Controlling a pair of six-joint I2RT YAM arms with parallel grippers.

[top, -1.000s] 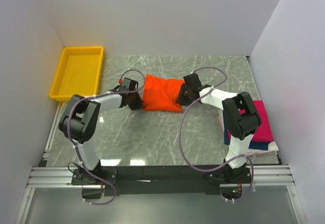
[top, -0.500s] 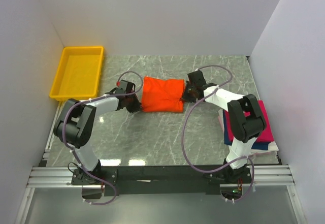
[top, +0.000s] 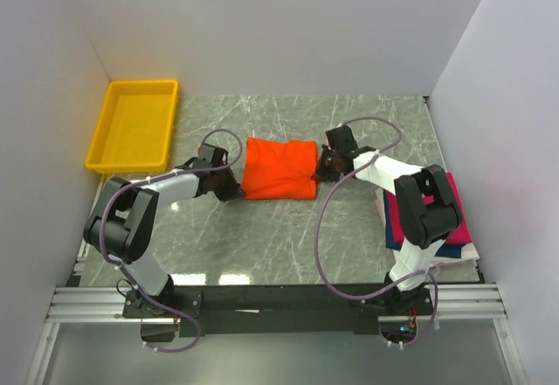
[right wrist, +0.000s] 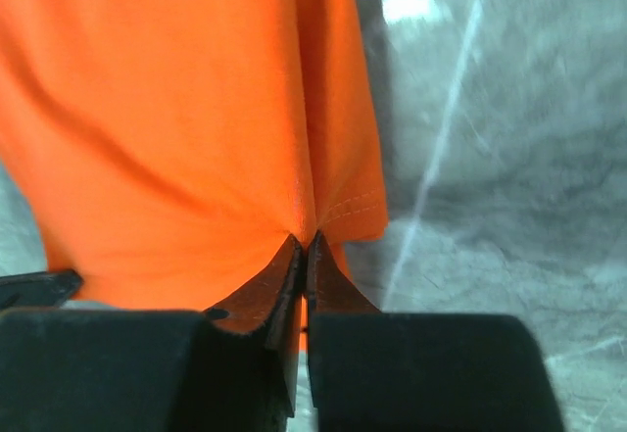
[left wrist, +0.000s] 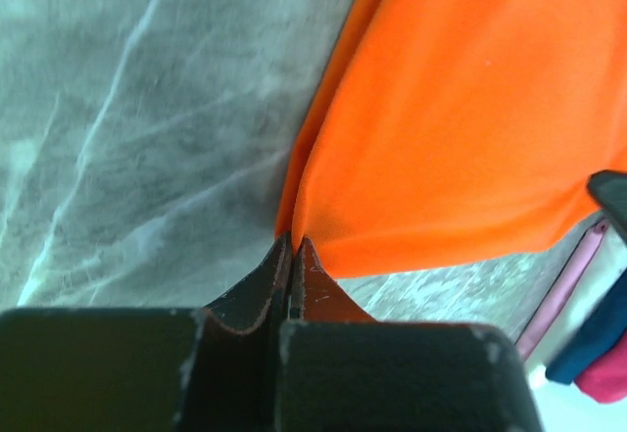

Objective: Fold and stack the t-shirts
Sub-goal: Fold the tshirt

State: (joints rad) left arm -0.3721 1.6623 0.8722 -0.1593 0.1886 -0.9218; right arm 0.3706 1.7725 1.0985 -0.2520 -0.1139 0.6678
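The bright orange t-shirt [top: 279, 168] lies folded into a rectangle at the middle of the marble table. My left gripper [top: 236, 191] is shut on its near left corner; the left wrist view shows the cloth [left wrist: 460, 109] pinched between the closed jaws of that gripper [left wrist: 294, 241]. My right gripper [top: 319, 174] is shut on the shirt's right edge; the right wrist view shows the hem [right wrist: 196, 109] clamped at the tips of that gripper [right wrist: 304, 239]. Folded magenta-pink [top: 450, 219], navy and white shirts are stacked at the table's right edge.
A yellow plastic tray [top: 133, 125] stands empty at the far left. White walls close the table on the left, back and right. Grey marble tabletop [top: 279, 237] lies bare in front of the orange shirt.
Both grippers have drawn the orange shirt out and squared it up; its far edge now lies straight. The left gripper moved nearer and slightly left, the right gripper slightly right.
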